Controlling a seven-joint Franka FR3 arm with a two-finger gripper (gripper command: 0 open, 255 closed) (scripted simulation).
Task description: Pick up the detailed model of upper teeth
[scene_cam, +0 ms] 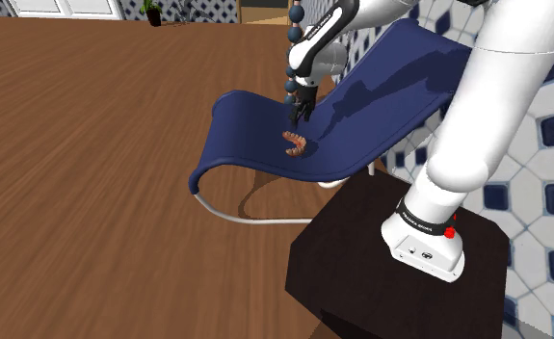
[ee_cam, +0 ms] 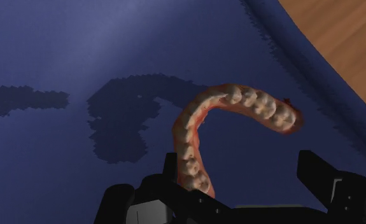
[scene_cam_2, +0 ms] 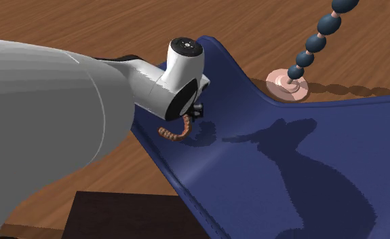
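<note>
Shoulder view: arm reaches over blue chair (scene_cam: 390, 82), claw (scene_cam: 302, 110) spread, pointing down just above teeth model (scene_cam: 296, 144).

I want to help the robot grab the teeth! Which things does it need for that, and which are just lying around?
For the job:
teeth model, lying on the chair
end effector, open, just above the teeth

Just lying about:
blue chair, under the teeth
string of dark beads on a pink base
potted plant
wooden floor
</note>
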